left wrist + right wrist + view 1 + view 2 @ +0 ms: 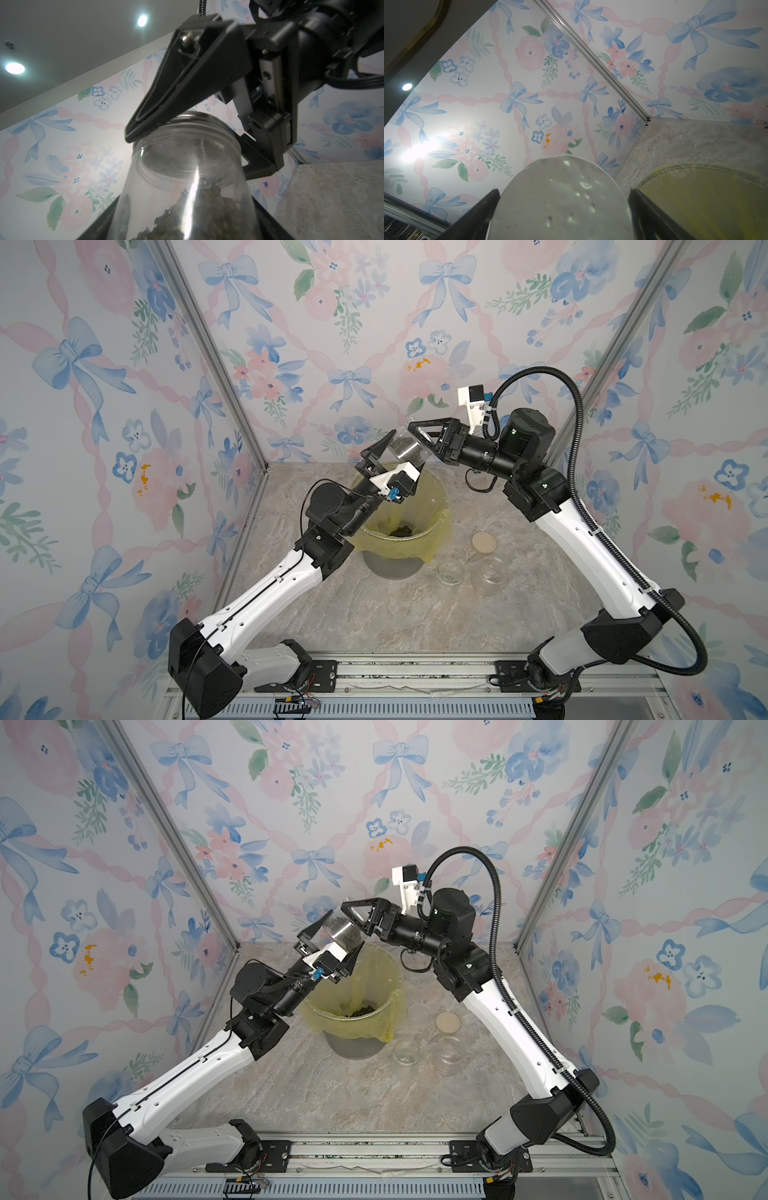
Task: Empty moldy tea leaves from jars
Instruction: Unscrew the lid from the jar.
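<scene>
While the left gripper [337,941] clamps its body near the base, the jar [404,444] hangs in the air above the far rim of the bin [390,568]. It is tilted, and its long axis runs from the left gripper up toward the right gripper [419,436], with the mouth at the raised end. The tea leaves [212,209] are heaped in the lower part, against the base.

The left gripper's fingers are drawn in tight on the clear wall, one on each side. The right gripper's fingers stand wide apart on either side of the mouth, around a pale round cap [560,197]. Whether that cap is screwed on or loose cannot be told.

Only the left wrist view shows the screw thread at the neck and the leaves close up. The right wrist view shows the flat face of the cap between two dark fingers [477,214], with the yellow bag [695,197] beside them.

Both top views show what the wrist views miss. More tea leaves [401,531] lie at the bottom of the bin. Two empty jars [450,572] stand upright on the table [374,614] just beside the bin, with a tan lid [483,542] flat behind them.
</scene>
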`<state>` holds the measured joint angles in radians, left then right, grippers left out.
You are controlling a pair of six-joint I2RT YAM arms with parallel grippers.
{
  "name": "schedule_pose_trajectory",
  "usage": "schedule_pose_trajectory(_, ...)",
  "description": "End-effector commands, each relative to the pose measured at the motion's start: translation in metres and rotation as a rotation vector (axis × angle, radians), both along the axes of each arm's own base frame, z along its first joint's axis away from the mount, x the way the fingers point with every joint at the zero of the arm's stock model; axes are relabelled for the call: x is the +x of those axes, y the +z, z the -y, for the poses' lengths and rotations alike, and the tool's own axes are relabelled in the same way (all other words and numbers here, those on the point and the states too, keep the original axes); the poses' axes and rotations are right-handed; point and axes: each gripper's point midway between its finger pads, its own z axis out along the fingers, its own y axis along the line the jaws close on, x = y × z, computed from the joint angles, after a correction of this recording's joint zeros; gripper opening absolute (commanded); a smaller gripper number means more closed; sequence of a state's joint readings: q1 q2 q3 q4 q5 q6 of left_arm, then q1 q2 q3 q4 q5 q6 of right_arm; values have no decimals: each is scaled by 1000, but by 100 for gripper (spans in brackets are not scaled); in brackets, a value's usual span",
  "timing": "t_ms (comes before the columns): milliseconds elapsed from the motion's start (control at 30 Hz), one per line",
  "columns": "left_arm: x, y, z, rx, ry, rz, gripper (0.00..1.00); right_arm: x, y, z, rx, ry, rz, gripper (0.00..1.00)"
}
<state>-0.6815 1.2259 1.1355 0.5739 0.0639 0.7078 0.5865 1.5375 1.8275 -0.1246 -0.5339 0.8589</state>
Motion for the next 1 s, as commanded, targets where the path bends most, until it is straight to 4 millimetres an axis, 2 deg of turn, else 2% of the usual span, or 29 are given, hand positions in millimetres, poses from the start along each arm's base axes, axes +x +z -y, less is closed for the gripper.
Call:
schedule_pose_trajectory(0, -6, 19, -2, -33, -3, 45, 38, -6, 13, -1, 8, 7, 45, 97)
schedule_pose_trajectory(600, -5, 14, -2, -33, -2, 30, 38, 1, 11, 2, -7, -16, 66, 99)
schedule_pose_trajectory(967, -5, 14, -2, -43, -5, 24, 38, 2, 11, 2, -22, -23, 101, 97)
